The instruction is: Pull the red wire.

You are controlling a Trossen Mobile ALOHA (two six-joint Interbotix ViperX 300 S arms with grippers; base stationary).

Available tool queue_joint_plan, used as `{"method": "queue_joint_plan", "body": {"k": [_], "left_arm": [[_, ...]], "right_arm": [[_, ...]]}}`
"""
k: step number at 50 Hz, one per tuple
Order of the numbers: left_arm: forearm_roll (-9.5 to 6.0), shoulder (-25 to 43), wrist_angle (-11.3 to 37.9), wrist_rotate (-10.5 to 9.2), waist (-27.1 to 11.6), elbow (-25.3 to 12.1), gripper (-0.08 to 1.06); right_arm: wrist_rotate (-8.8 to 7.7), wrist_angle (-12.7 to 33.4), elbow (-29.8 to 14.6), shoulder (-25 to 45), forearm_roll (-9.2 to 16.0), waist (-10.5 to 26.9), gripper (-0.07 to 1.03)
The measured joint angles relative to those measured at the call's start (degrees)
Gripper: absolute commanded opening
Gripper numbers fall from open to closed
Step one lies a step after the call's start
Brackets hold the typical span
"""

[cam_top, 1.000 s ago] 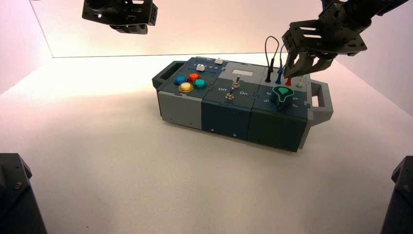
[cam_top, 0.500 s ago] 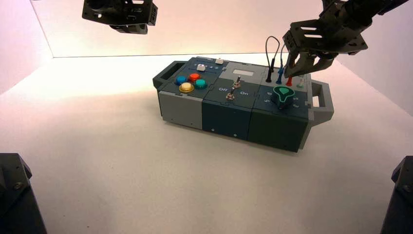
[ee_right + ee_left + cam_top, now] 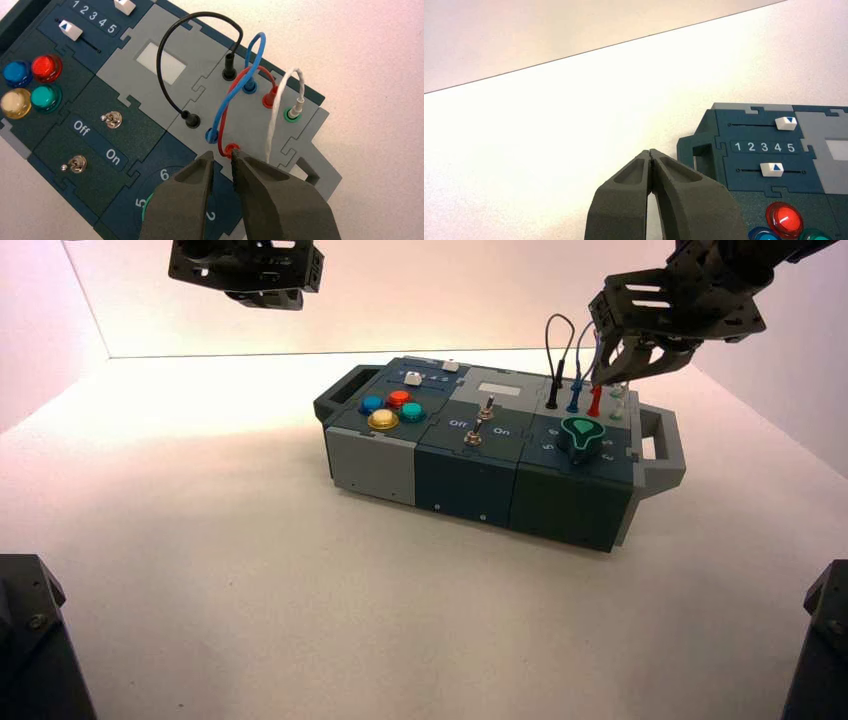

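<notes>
- Hovering over the box's [image 3: 465, 475] R end: R gripper [image 3: 222, 151], jaws spread w/ a narrow gap btwn tips, one tip right by the red wire's near plug; nothing pinched.
- High view has the box's front side plus L handle [image 3: 345, 390] & R handle [image 3: 660, 445]; R wrist view adds full loops of black lead [image 3: 160, 55], blue lead [image 3: 227, 97] & red wire [image 3: 249, 70], plus part of white lead [image 3: 276, 107].
- L wrist view gives the "1 2 3 4 5" strip [image 3: 765, 146] btwn two white sliders [image 3: 772, 169]; in high view that lettering's too small to read.
- L gripper [image 3: 650, 152]: parked up beyond the box's L end, jaws pressed together.
- Sockets: red wire's both ends sit in red-rimmed ones, btwn blue & white leads; far end of white lead's in a green-rimmed one, near end hidden by the R gripper.
- Red wire looks thin, arched, w/ slim red plugs; loop passes partly under blue lead in R wrist view.
</notes>
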Motion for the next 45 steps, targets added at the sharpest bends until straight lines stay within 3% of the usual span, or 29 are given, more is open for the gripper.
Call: {"method": "queue_joint_plan", "body": {"k": [45], "left_arm": [[0.0, 0.0, -0.09, 0.0, 0.0, 0.0, -0.03]], "right_arm": [[0.0, -1.41, -2.46, 5.54, -0.62, -0.62, 0.28]]}}
